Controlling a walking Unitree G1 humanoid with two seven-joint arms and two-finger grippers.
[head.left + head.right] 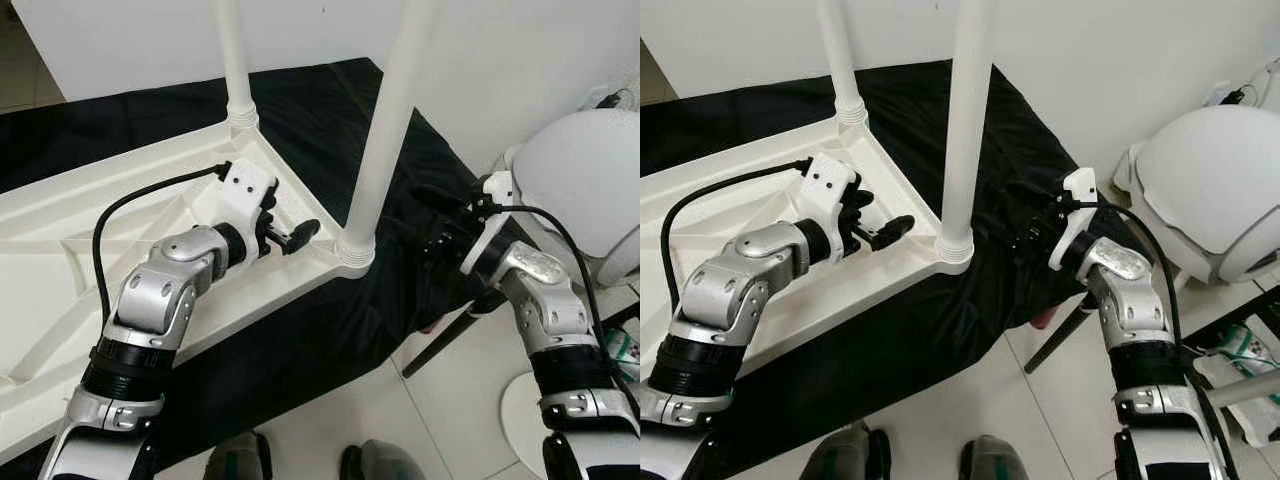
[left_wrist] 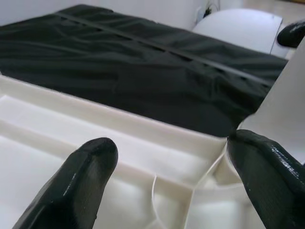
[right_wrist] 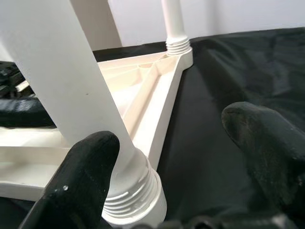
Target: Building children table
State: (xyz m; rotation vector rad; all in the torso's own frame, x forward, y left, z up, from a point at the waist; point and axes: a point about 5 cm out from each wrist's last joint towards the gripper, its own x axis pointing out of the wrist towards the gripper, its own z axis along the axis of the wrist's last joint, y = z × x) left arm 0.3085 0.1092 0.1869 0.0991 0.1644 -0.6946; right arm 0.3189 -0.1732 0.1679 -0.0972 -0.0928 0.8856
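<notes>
Left eye view: left gripper (image 1: 285,232) is hovering with fingers spread wide, holding nothing, over the upturned white tabletop (image 1: 60,250), just short of the near leg (image 1: 385,130) standing in its corner socket. Right gripper (image 1: 1025,235) is waiting wide open and empty on that leg's other side, above the black cloth (image 1: 330,110). Risk: a sideways nudge from either gripper could tilt the leg if it is seated loosely. Beyond, a second leg (image 1: 235,60) is rising from the far corner before a white wall (image 1: 130,35); pale floor tiles (image 1: 450,400) lie beneath.
</notes>
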